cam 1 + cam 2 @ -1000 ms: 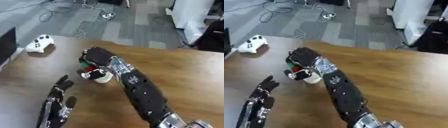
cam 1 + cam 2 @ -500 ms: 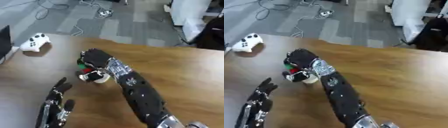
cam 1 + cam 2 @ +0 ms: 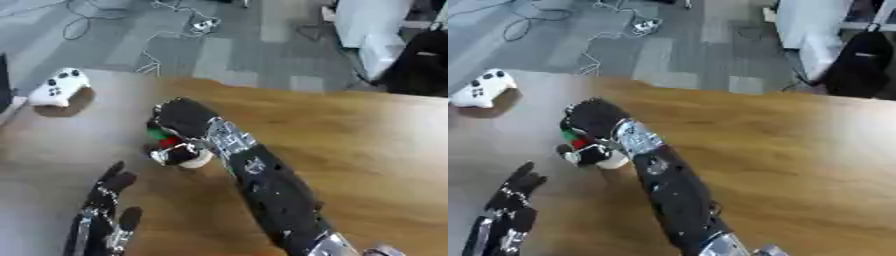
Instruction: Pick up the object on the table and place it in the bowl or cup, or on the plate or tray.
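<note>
Right hand (image 3: 185,119) over the white cup (image 3: 194,159), near the middle of the wooden table (image 3: 367,145). Fingers bent down and curled round a small thing with green and red on it (image 3: 160,137). Hard to tell what that small thing is. Held just above the cup's open top, at about 11 o'clock from the cup. Cannot tell if touching the rim. Black right arm (image 3: 271,192) coming in from 5 o'clock and lying across the table, hiding the wood under it and part of the cup's right side.

Left hand (image 3: 103,215) low at 7 o'clock, resting open with fingers straight and pointing up toward the cup. Holding nothing. Near the cup but apart from it.

White game controller (image 3: 58,89) at 10 o'clock, well apart from the cup, close to the far left edge of the table. Dark shadow just under it.

Grey floor (image 3: 219,45) past the far edge of the table at 12 o'clock. Thin cables (image 3: 166,30) and a small white plug box (image 3: 647,24) lying on that floor. White box-like thing (image 3: 372,30) at 1 o'clock and something black (image 3: 424,65) beside it at 2 o'clock, both off the table.
</note>
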Tool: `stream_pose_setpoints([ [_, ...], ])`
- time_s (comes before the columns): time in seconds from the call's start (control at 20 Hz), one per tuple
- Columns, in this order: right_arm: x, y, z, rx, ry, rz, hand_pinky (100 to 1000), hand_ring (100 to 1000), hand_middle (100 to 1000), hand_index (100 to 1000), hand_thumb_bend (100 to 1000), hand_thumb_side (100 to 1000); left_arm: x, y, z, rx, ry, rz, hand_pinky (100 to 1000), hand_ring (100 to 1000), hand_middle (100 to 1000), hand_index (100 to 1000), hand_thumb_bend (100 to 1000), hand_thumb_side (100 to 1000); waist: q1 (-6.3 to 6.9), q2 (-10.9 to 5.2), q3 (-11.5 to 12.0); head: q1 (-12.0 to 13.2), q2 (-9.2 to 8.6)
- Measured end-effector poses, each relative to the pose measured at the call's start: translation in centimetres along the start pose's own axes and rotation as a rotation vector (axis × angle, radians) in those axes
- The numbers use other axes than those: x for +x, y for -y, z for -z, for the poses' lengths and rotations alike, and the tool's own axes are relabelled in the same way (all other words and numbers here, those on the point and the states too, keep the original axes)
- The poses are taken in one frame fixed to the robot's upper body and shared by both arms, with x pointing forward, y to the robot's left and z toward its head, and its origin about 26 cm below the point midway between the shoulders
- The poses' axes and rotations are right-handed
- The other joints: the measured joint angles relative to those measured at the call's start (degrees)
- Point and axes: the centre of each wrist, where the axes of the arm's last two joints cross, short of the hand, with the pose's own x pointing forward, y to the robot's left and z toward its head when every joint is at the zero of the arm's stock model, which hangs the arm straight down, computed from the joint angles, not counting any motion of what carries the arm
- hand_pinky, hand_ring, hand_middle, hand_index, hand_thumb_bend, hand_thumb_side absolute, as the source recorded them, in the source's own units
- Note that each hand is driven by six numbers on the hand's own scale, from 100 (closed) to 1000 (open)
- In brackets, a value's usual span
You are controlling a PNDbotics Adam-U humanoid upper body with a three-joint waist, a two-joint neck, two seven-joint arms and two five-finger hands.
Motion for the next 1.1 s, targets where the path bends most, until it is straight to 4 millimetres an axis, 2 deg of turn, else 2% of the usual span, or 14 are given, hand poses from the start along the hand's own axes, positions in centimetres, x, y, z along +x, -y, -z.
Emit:
stream_pose_setpoints([
  [0.35,-0.8,0.3,-0.3,-0.014,-0.056,-0.011,415,279,214,545,218,515,0.0,0.0,0.0,-0.003,0.002,-0.001,1000,838,906,794,693,660,-0.07,0.04,0.15,-2.07,-0.87],
  [0.95,-2.2,1.0,-1.0,-0.016,-0.164,-0.024,452,283,224,547,237,526,0.0,0.0,0.0,-0.003,0.002,-0.001,1000,839,905,794,697,659,-0.02,0.04,0.12,-3.29,-0.92],
  [1.05,-2.3,1.1,-1.0,-0.019,-0.168,-0.027,468,327,279,569,245,539,0.0,0.0,0.0,-0.004,0.003,-0.001,1000,839,905,794,697,658,-0.02,0.04,0.12,-3.52,-0.92],
  [1.1,-2.3,1.2,-1.0,-0.019,-0.169,-0.029,495,397,321,606,267,563,0.0,0.0,0.0,-0.005,0.003,-0.001,1000,839,905,794,697,658,-0.02,0.04,0.12,-3.68,-0.92],
])
